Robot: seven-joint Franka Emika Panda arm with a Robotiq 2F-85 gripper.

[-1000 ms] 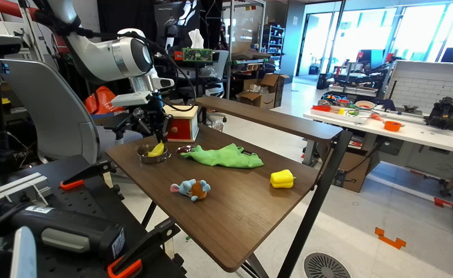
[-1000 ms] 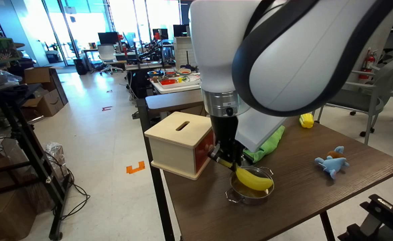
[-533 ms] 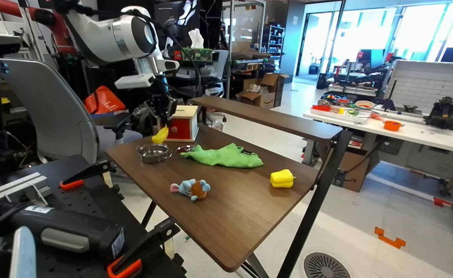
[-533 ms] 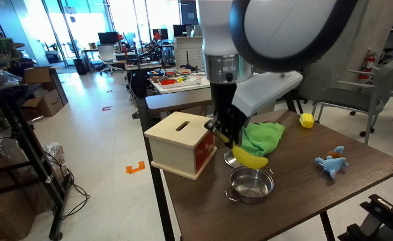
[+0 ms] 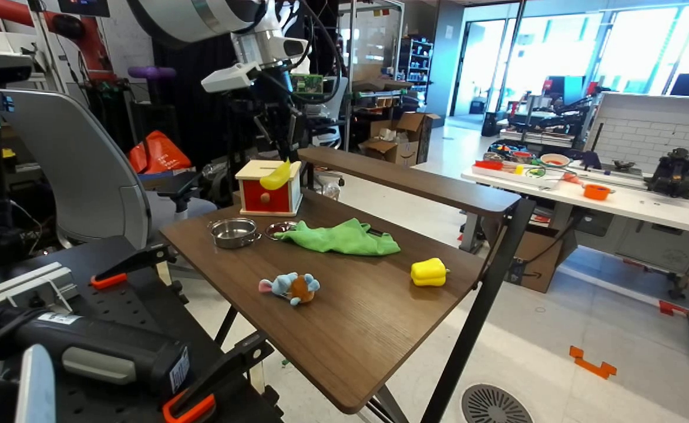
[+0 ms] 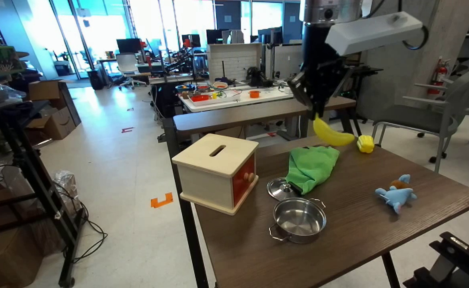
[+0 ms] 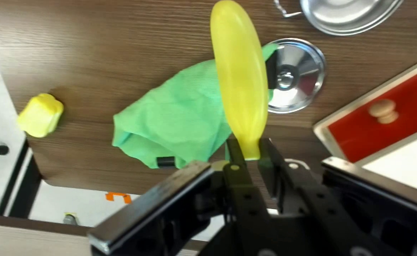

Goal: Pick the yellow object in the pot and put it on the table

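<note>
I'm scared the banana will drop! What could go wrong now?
The gripper pinches the banana only by one end, so it might twist or slip out. In the wrist view, the cloth shows behind it, so if lowered there, it could land on that instead of the bare table.

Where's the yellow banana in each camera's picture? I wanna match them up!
In an exterior view, the banana is left of the middle, above the left end of the green cloth.
In an exterior view, the banana is right of the middle, just left of the yellow pepper.
In the wrist view, the banana runs from the top edge down to the gripper, overlapping the green cloth.
Landmark in all three: the green cloth.
</note>
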